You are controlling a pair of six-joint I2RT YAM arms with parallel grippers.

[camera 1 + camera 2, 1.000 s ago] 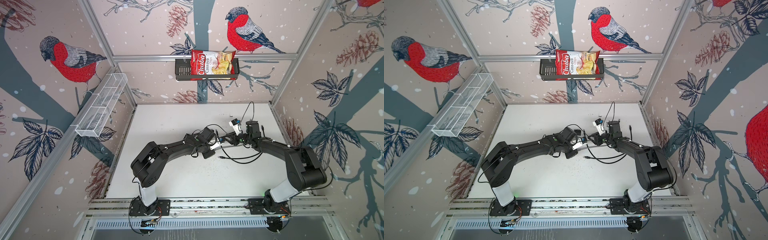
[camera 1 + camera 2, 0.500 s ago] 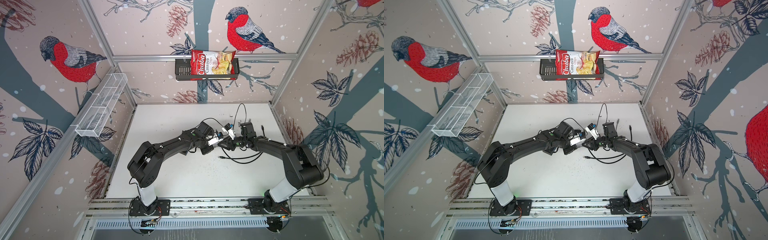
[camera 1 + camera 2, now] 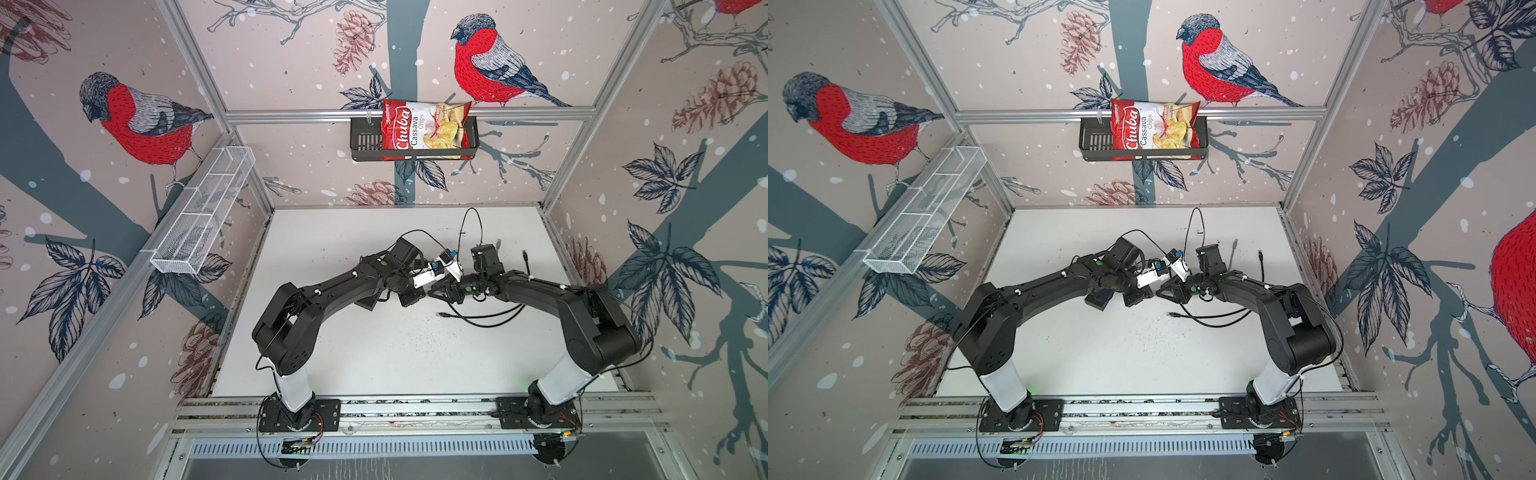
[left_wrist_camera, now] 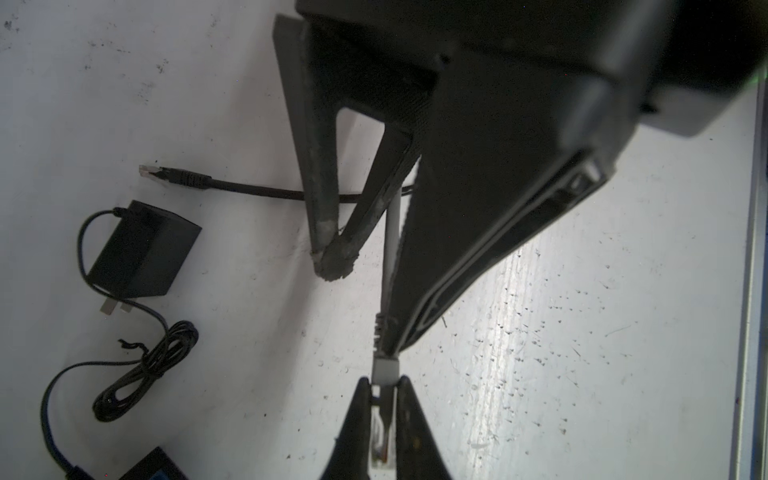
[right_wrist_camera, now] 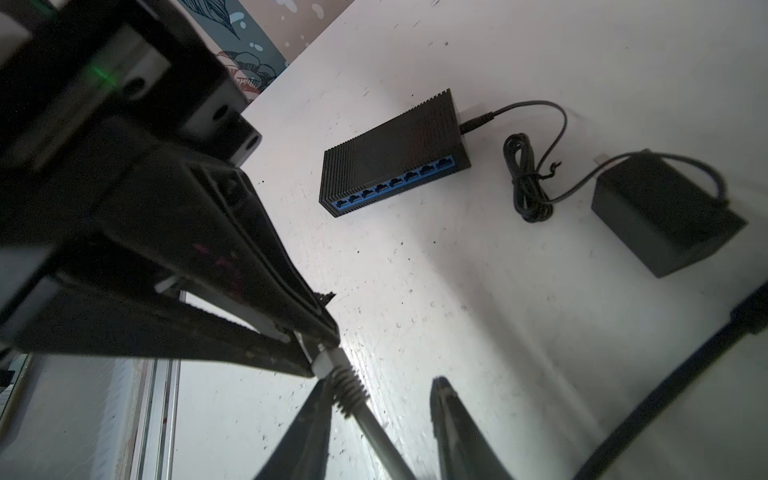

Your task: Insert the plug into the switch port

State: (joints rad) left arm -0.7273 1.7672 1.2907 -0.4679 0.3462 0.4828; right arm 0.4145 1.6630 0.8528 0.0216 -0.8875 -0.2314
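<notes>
pinching the clear plug point(image 4: 381, 432) tight between its tips, the left pincer point(image 4: 383, 388) meets the right pincer point(image 5: 380, 384) nearly tip to tip; the right pincer's jaws stand apart, the grey cable point(image 5: 374, 432) running between them against one finger; the switch point(image 5: 395, 158) lies flat on the table point(image 5: 498, 332), well apart beyond the right pincer's tips, blue port row facing it; the black adapter point(image 5: 665, 216) sits near the switch.

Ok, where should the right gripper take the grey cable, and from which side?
The ribbed boot behind the plug, coming from the cable side, opposite the left gripper that pinches the plug. The boot looks stiffer than the grey cable, lies between the fingers of the open right gripper, and a hold there would likely leave the plug's tip pointing outward.
</notes>
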